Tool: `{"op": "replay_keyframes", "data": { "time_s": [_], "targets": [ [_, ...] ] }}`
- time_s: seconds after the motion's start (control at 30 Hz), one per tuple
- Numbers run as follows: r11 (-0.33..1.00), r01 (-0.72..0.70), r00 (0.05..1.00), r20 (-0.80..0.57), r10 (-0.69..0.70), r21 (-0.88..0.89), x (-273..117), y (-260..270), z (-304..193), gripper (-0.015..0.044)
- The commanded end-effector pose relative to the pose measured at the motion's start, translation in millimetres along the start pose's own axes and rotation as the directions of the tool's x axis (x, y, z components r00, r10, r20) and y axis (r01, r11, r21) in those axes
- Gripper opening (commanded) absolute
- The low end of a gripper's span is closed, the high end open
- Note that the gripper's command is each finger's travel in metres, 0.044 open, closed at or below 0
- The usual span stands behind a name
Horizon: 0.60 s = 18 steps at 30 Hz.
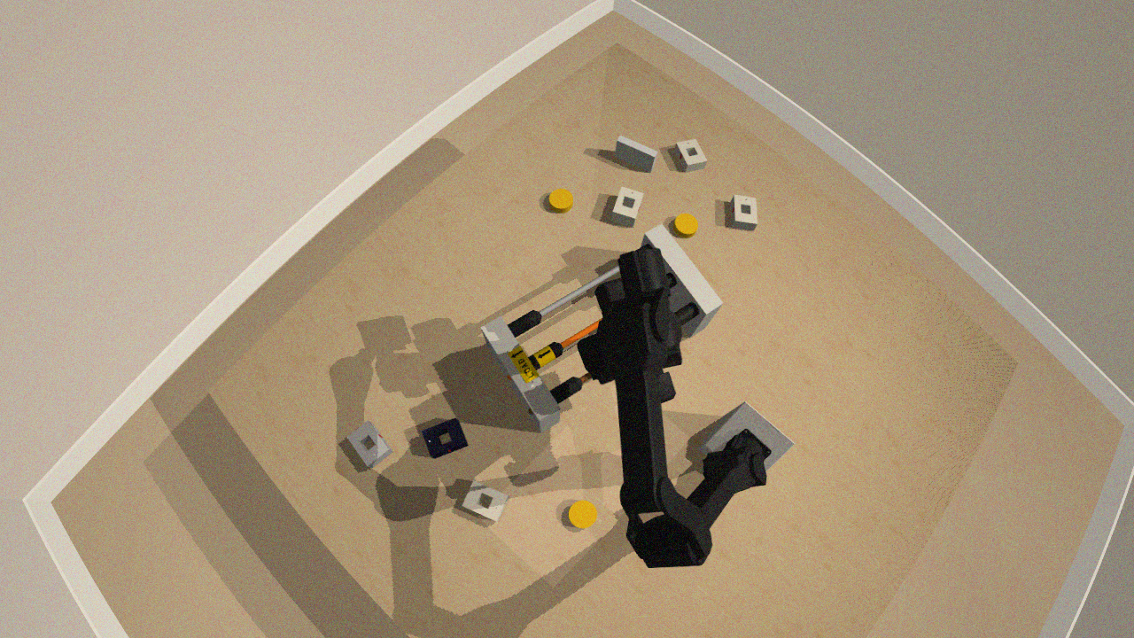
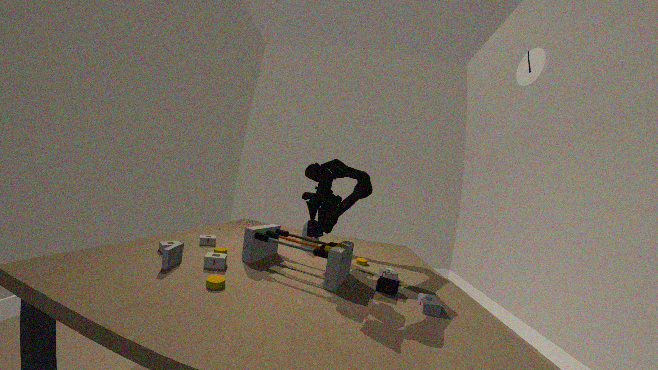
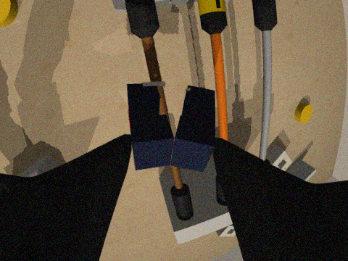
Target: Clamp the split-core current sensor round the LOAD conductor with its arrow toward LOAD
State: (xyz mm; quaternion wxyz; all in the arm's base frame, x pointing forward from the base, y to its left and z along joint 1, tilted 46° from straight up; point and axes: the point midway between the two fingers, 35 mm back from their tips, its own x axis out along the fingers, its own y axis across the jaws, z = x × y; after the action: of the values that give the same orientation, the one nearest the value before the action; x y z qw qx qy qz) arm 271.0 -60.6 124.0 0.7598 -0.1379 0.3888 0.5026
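Observation:
The open split-core sensor is dark navy, its two halves spread in a V. My gripper is shut on it, one finger against each half. The open side faces away from the wrist camera. The sensor is over the brown conductor and left of the orange conductor in the wrist view; neither is seen clamped. The orange conductor carries a yellow arrow sleeve beside the LOAD marker. The arm hides the sensor in the top view. The sensor's arrow cannot be made out.
A grey conductor runs beyond the orange one. Two upright end blocks hold the conductors. A dark closed sensor, several pale ones, yellow discs and a grey slab stand around.

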Motion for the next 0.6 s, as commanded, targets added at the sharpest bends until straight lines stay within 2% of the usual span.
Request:
{"op": "replay_keyframes", "data": {
  "time_s": [0.0, 0.17, 0.57],
  "targets": [
    [0.993, 0.025, 1.0, 0.008, -0.024, -0.112, 4, -24, 7, 0.0],
    [0.972, 0.044, 0.999, 0.016, -0.042, -0.229, 13, -49, 14, 0.0],
    [0.971, 0.045, 0.999, 0.016, -0.043, -0.234, 27, -51, 15, 0.0]
  ]
}}
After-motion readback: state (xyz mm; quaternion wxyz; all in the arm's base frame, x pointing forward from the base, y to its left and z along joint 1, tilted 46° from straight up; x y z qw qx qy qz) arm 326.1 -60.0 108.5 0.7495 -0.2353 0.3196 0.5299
